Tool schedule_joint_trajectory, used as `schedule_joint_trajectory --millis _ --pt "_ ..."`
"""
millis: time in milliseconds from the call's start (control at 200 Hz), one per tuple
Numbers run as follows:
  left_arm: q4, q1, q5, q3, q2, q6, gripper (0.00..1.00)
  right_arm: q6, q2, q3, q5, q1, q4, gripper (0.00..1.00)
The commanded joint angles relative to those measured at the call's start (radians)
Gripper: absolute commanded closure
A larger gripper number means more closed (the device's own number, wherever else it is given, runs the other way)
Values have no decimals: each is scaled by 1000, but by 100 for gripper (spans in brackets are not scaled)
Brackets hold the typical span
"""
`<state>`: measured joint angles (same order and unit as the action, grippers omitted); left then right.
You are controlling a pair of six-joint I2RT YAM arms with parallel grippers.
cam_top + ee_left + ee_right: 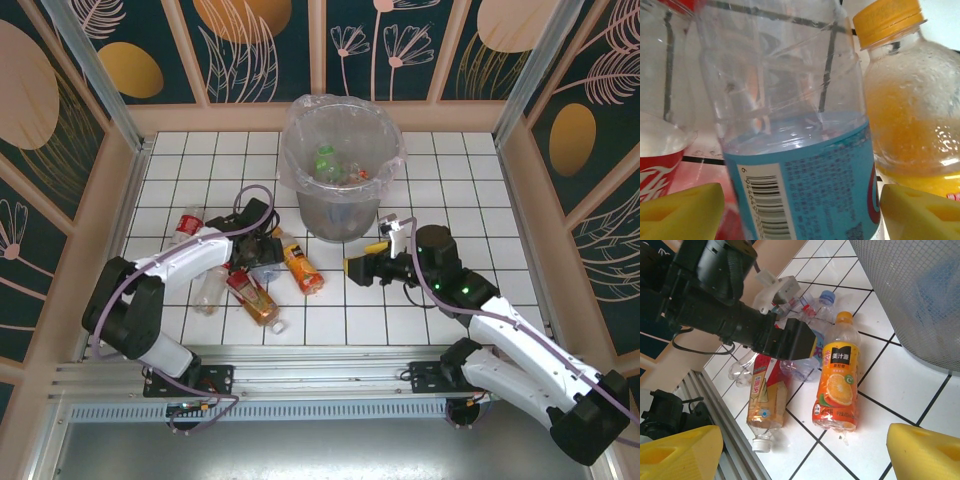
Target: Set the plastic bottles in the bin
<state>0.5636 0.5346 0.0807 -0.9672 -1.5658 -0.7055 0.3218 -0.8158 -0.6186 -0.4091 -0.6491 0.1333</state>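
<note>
A clear plastic bottle with a blue label point(800, 170) sits between the left tool's point(801, 215) yellow pads point(680, 212); gripped or not, I cannot tell. The right tool point(802, 440) gapes empty. Beyond them, the grey bag-lined round bin point(345, 215) holds a few bottles; several more lie on the tabletop point(450, 170).

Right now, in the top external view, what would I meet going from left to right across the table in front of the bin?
red-labelled bottle → clear bottle → amber drink bottle → orange juice bottle → right end effector
</note>
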Motion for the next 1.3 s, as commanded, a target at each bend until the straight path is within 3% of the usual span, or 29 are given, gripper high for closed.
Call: schedule_joint_trajectory --millis 0,410,691,806,956,1296 --pt "-38 -9 -21 6 -28 21 21 10 17 20 15 -7 -27 14" --pt "-50 -18 5 -39 -27 38 33 14 23 34 28 -8 -28 14" --pt "31 -19 100 -100 100 65 34 -4 125 42 51 -6 -23 11" --pt "77 -21 149 -148 158 88 34 -21 195 39 28 -5 -15 5" --pt "158 -21 196 -256 200 147 33 -5 314 60 -20 -6 -61 1" --pt "298 -22 193 -613 154 249 32 -12 442 39 70 -5 -10 1"
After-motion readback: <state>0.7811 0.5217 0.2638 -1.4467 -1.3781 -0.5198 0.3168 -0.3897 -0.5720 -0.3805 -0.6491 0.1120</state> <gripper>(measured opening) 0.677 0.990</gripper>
